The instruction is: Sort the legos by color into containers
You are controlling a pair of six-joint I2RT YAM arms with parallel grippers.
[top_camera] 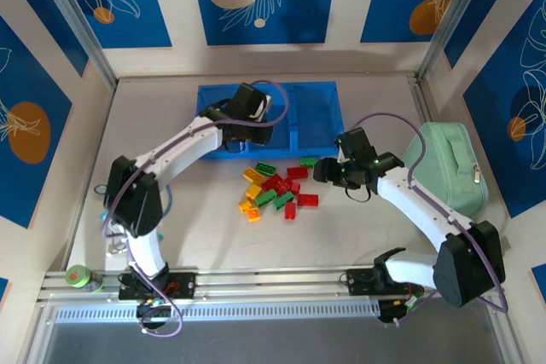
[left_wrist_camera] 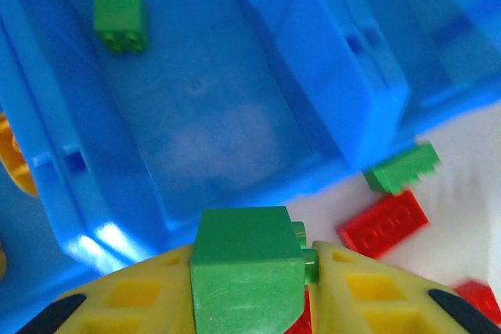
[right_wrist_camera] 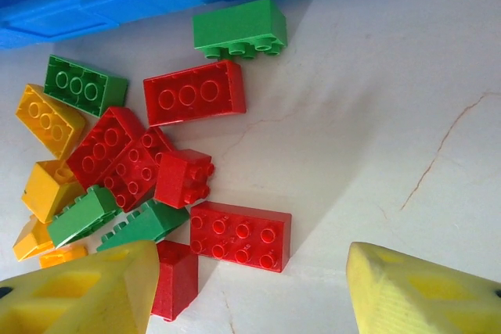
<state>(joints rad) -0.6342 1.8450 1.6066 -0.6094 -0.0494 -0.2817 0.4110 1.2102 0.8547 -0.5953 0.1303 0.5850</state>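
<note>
White table [top_camera: 213, 236] carried a blue three-compartment tray [top_camera: 311, 112] and a loose pile of red, green and yellow bricks [top_camera: 277, 187]. The right end effector [right_wrist_camera: 250, 271] hung released above the pile. The left end effector [left_wrist_camera: 250, 295] gripped a green brick [left_wrist_camera: 246, 260] over the compartment holding another green brick [left_wrist_camera: 119, 15]; letting go seemed next.

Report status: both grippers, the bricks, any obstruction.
Left gripper shut on green brick, at blue tray near wall. Right gripper open, empty, over loose pile. Second green brick lies inside tray. No obstruction seen.
</note>
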